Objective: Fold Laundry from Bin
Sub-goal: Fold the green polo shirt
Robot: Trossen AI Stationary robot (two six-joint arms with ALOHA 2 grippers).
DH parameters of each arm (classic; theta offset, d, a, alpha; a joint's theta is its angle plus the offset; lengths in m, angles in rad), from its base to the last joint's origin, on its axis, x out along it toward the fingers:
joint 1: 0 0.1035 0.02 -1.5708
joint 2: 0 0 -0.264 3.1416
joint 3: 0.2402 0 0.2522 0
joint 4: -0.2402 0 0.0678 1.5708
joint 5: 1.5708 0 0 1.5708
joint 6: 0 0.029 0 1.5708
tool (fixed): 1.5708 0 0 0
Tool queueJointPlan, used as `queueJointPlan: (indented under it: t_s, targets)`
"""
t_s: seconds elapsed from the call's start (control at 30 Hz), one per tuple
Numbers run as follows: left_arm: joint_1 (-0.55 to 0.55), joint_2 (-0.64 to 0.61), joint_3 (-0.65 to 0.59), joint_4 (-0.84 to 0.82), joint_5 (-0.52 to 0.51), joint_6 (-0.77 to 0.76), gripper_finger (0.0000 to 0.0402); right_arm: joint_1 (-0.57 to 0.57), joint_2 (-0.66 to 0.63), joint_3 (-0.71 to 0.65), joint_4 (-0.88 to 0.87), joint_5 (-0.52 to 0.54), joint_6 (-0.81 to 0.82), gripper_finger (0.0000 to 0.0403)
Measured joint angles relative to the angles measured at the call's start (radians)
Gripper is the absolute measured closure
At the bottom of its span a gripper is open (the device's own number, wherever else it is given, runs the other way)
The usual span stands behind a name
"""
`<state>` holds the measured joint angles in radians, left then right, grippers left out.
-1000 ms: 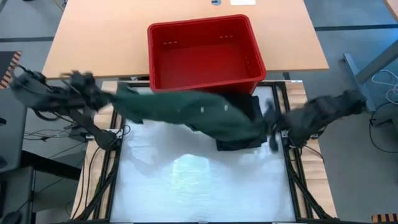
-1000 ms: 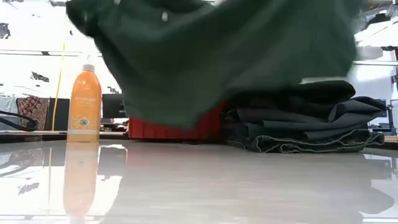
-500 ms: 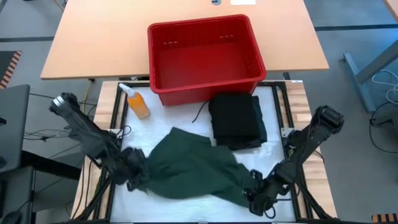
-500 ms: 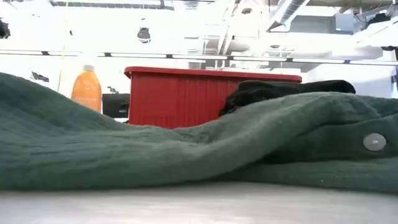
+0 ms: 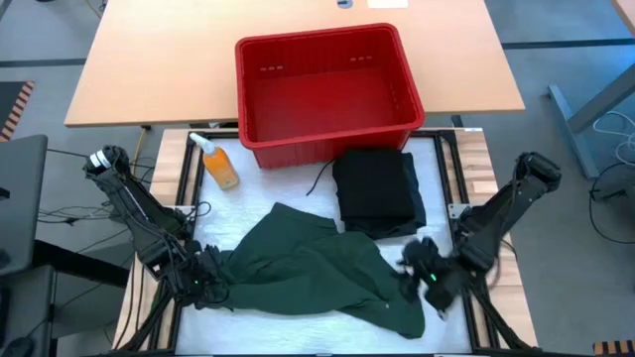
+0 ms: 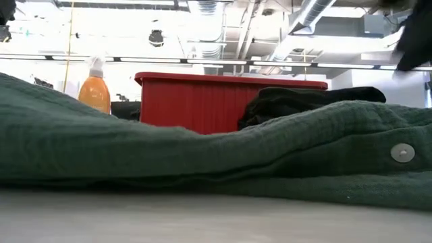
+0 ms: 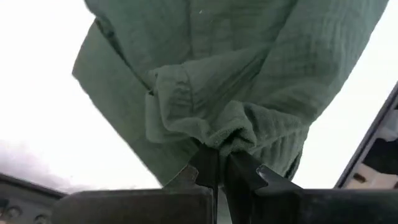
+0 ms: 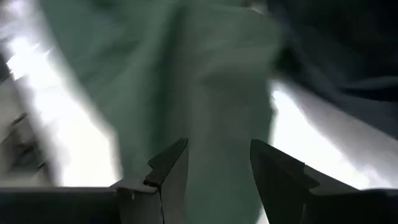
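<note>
Green crinkled cotton, the soft, light buttoned shirt (image 5: 308,268) lies limp on the white table (image 5: 298,332), one bunched corner pinched between the left fingers (image 7: 214,168); the right fingers (image 8: 214,171) stand apart above its other edge, the likely next hold.

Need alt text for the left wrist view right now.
The left gripper pinches a bunched edge of the dark green shirt between its shut fingers. The shirt spreads away from it over the pale table.
</note>
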<state>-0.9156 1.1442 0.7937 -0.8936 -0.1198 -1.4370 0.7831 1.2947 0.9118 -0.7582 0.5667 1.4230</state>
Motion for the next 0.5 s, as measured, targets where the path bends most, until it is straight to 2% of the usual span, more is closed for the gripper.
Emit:
queueJointPlan:
  t_s: [0.07, 0.13, 0.3, 0.5]
  targets:
    - [0.007, 0.000, 0.000, 0.017, 0.001, -0.004, 0.0401, -0.056, -0.001, -0.065, 0.051, -0.044, 0.010, 0.0202]
    - [0.008, 0.000, 0.000, 0.044, 0.000, -0.009, 0.0401, -0.075, 0.003, -0.139, 0.150, -0.019, 0.004, 0.0202]
    - [0.003, 0.000, 0.000, 0.057, -0.002, -0.028, 0.0401, -0.078, -0.010, -0.344, 0.557, 0.041, -0.051, 0.0202]
    - [0.004, 0.000, 0.000, 0.057, -0.038, -0.030, 0.0401, -0.099, 0.025, -0.452, 0.717, 0.140, -0.143, 0.0202]
